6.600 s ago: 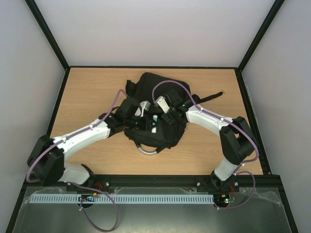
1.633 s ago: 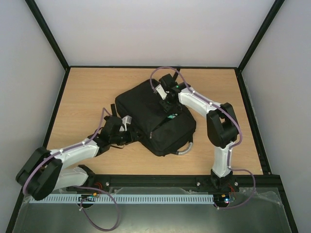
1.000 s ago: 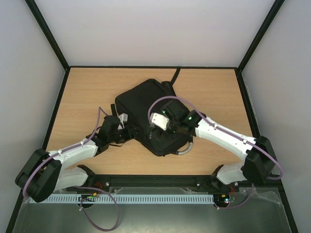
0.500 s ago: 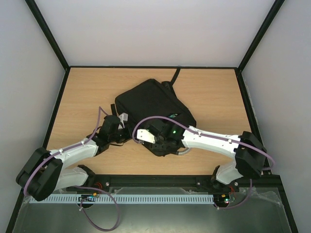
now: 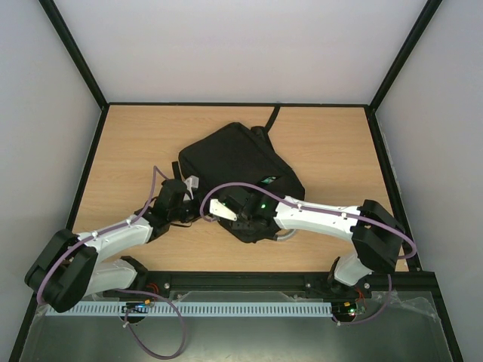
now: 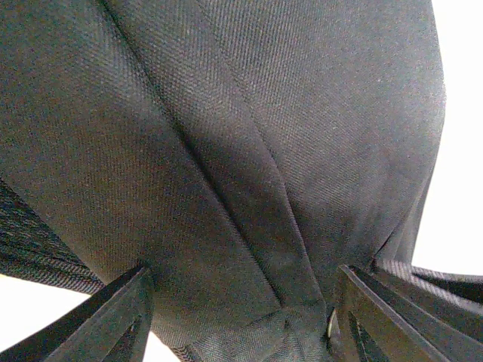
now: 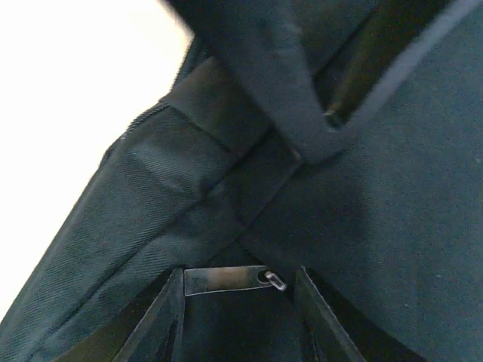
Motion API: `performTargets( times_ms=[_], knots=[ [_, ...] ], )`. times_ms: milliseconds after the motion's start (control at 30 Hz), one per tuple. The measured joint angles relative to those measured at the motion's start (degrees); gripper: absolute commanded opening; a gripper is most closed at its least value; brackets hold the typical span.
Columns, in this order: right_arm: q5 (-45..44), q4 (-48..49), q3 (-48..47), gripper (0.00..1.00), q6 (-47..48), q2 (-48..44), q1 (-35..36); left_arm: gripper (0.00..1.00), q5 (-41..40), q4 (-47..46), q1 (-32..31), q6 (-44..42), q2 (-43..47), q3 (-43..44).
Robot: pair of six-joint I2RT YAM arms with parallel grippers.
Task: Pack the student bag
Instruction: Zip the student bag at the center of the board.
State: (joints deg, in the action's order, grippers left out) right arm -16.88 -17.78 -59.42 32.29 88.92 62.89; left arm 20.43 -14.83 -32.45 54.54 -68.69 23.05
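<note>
the student bag (image 5: 241,162) is laid flat in the middle of the table (image 5: 136,143). a strap (image 5: 272,117) is stretched out behind it, toward the far edge. a handle (image 5: 285,235) is seen at its near right corner, under the right arm. the left pincer (image 6: 243,275) is placed at the bag's near left side, and a fold of the bag is found between its fingers. the right pincer (image 7: 240,286) is placed at the bag's near corner, just right of the left one. a zip pull (image 7: 223,280) is seen between its fingers.
</note>
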Motion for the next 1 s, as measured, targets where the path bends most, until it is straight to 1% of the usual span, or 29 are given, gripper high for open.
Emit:
performTargets(
  times_ms=[67, 133, 200, 467, 567, 800, 900, 1000],
  knots=[
    [-1.7, 0.8, 0.0, 0.34, -0.1, 0.2, 0.0, 0.67, 0.0, -0.3, 0.0, 0.0, 0.0, -0.2],
    [-3.0, 1.3, -0.1, 0.26, -0.2, 0.3, 0.0, 0.67, 0.0, -0.4, 0.0, 0.0, -0.1, -0.3],
    [-4.0, 1.5, -0.2, 0.21, -0.3, 0.3, 0.2, 0.67, 0.0, -0.6, 0.0, 0.0, -0.3, -0.3],
    [-5.1, 1.6, -1.9, 0.09, -1.8, 0.1, 0.6, 0.67, 0.1, -0.7, 0.0, 0.0, -0.7, -0.3],
    [-5.0, 1.5, -1.9, 0.01, -2.3, 0.1, 0.6, 0.67, 0.1, -0.7, 0.0, 0.0, -0.7, -0.3],
    [-3.1, 0.9, -2.0, 0.01, -4.7, -0.1, 0.0, 0.68, 0.1, -0.7, 0.0, 0.2, -0.7, -0.4],
    [0.7, 0.1, -2.4, 0.01, -7.0, -0.9, -2.3, 0.7, 0.1, -0.6, 0.0, 0.2, -0.3, -0.6],
    [6.6, -0.7, -2.9, 0.01, -10.2, -2.6, -6.3, 0.71, 0.1, -0.6, 0.0, 0.0, 1.0, -0.6]
  ],
)
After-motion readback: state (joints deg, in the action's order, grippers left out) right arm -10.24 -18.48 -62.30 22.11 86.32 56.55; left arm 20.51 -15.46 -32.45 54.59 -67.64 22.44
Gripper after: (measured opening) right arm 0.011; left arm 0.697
